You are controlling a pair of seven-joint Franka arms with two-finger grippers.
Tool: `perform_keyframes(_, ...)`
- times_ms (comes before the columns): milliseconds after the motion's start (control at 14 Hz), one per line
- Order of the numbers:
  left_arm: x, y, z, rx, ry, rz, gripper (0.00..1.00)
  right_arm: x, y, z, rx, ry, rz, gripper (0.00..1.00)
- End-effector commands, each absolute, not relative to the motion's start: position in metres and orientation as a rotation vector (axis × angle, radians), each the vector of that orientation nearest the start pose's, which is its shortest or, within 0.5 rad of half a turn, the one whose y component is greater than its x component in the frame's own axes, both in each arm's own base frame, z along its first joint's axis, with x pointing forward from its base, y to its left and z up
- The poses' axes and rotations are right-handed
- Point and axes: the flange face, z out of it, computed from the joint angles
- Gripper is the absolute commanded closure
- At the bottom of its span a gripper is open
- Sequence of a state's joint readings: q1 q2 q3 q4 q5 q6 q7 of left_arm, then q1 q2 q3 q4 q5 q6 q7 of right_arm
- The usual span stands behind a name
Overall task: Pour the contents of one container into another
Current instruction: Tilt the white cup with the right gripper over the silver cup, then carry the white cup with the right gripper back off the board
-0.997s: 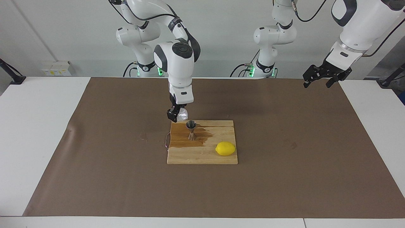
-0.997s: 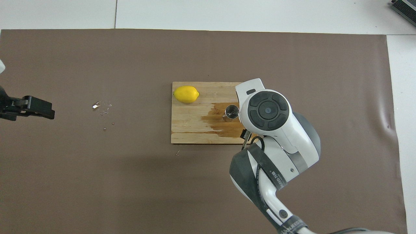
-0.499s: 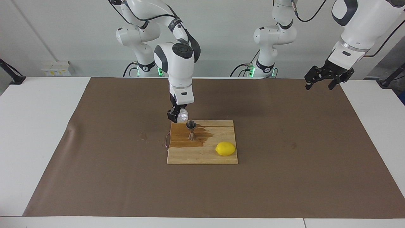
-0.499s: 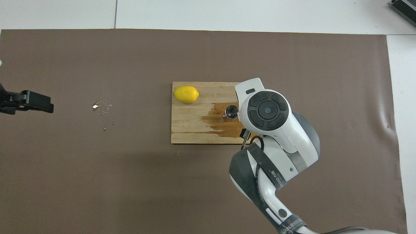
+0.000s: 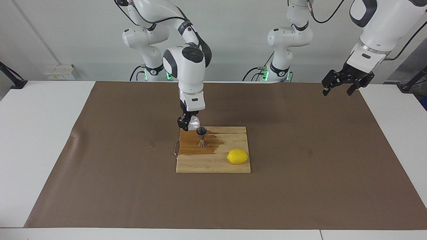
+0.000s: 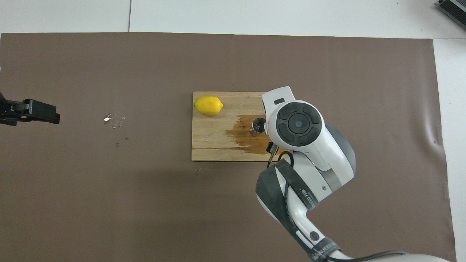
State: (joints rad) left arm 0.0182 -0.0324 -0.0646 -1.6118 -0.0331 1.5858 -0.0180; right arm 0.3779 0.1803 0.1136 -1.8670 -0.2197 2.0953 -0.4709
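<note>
My right gripper is shut on the small translucent-white cup. It holds the cup tilted just above the rim of the steel hourglass jigger. The jigger stands upright on the wooden cutting board, in a dark wet stain. In the overhead view the jigger shows beside the right arm's wrist, which hides the cup and the right gripper. My left gripper is open and empty, raised over the mat at the left arm's end of the table; it also shows in the overhead view.
A yellow lemon lies on the board, farther from the robots than the jigger and toward the left arm's end. Small water drops lie on the brown mat between the board and the left gripper.
My right gripper has shifted the tilted cup slightly closer to the jigger's rim. My left gripper has drifted a little away from the robots' side of the table.
</note>
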Motion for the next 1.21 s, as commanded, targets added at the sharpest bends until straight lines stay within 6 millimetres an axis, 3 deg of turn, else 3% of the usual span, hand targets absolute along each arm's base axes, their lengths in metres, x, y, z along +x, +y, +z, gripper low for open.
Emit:
perform_keyframes(0, 0.542, -0.03, 0.623, -3.18, 0.06, -0.006, 0.0, 0.55, 0.28, 0.428, -2.873, -1.664, -0.151, 0.84)
perform_keyframes(356, 0.542, -0.026, 0.623, -3.18, 0.045, -0.006, 0.0, 0.553, 0.272, 0.433, -2.81, -1.708, -0.169, 0.83)
perform_keyframes(570, 0.542, -0.027, 0.624, -3.18, 0.05, -0.008, 0.0, 0.562, 0.256, 0.436, -2.68, -1.744, -0.222, 0.83)
perform_keyframes(926, 0.544, -0.027, 0.624, -3.18, 0.05, -0.033, 0.0, 0.586, 0.196, 0.438, -2.398, -1.799, -0.326, 0.83)
perform_keyframes(1140, 0.544, -0.027, 0.624, -3.18, 0.05, -0.03, 0.0, 0.595, 0.137, 0.425, -2.243, -1.828, -0.415, 0.83)
